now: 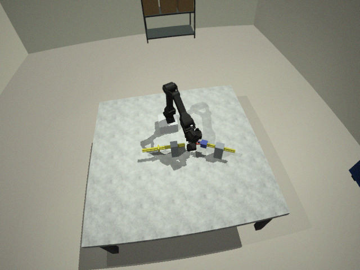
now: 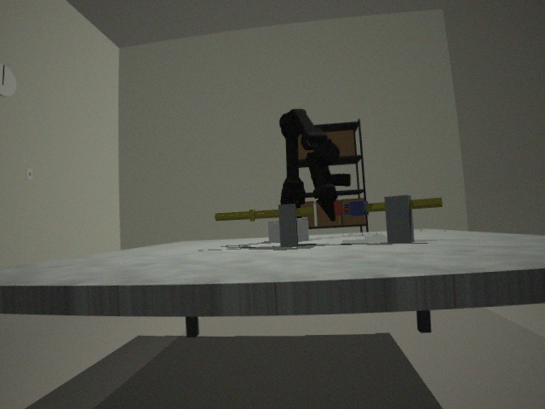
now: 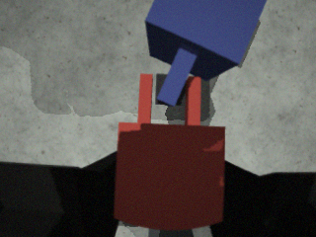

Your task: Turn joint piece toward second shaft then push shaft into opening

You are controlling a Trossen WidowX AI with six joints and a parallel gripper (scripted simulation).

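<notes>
The red joint piece hangs by two prongs on the tab of a blue block. That block ends the fixed yellow shaft, which is held in the right grey block. My gripper is shut on the red joint piece from its sides. The sliding yellow shaft rests in the left grey block. Its near end is just left of my gripper.
The arm's white base pedestal stands behind the left block. The marbled table carries everything. A dark shelf rack stands far off by the back wall.
</notes>
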